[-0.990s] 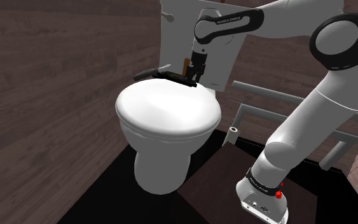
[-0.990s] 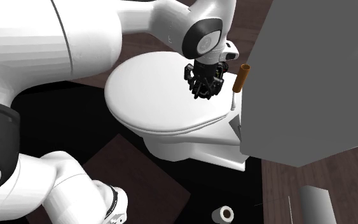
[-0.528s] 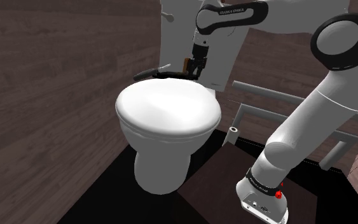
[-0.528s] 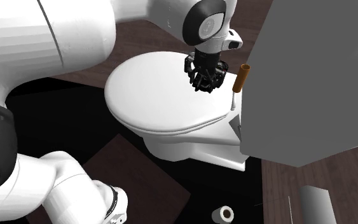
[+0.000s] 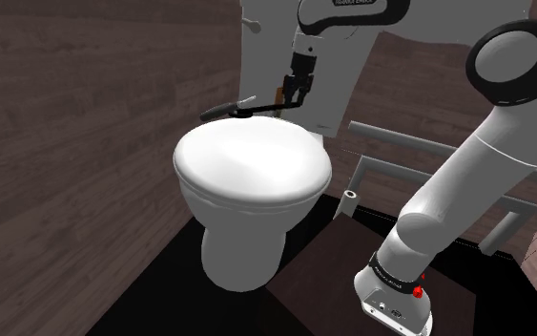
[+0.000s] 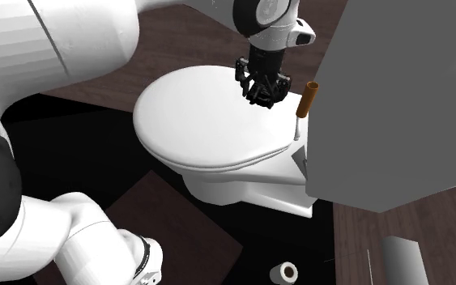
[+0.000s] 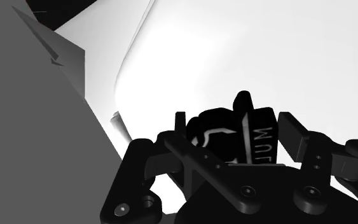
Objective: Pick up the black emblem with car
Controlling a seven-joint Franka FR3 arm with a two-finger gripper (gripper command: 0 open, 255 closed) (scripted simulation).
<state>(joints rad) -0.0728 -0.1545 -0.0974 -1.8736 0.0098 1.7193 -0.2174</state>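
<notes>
The black emblem (image 5: 233, 108) is a flat dark piece with pale markings (image 7: 234, 137). It hangs just above the back of the white toilet lid (image 5: 252, 167), in front of the tank (image 5: 266, 38). My gripper (image 5: 293, 99) is shut on its end nearest the tank, and the rest sticks out toward the shoulder view's left. In the second exterior view the gripper (image 6: 262, 93) hovers over the rear of the lid (image 6: 193, 121). In the wrist view the fingers (image 7: 292, 130) clasp the emblem from both sides, with the gripper (image 7: 234, 127) above the white lid.
A brown cylinder (image 6: 307, 99) stands upright right beside the gripper, against the grey tank (image 6: 396, 97). A grey grab rail (image 5: 419, 143) and a small white post (image 5: 350, 200) lie toward the shoulder view's right. A paper roll (image 6: 283, 272) is on the floor.
The gripper has risen from the back of the toilet, carrying the emblem up off the surface. The brown cylinder has stayed where it was.
</notes>
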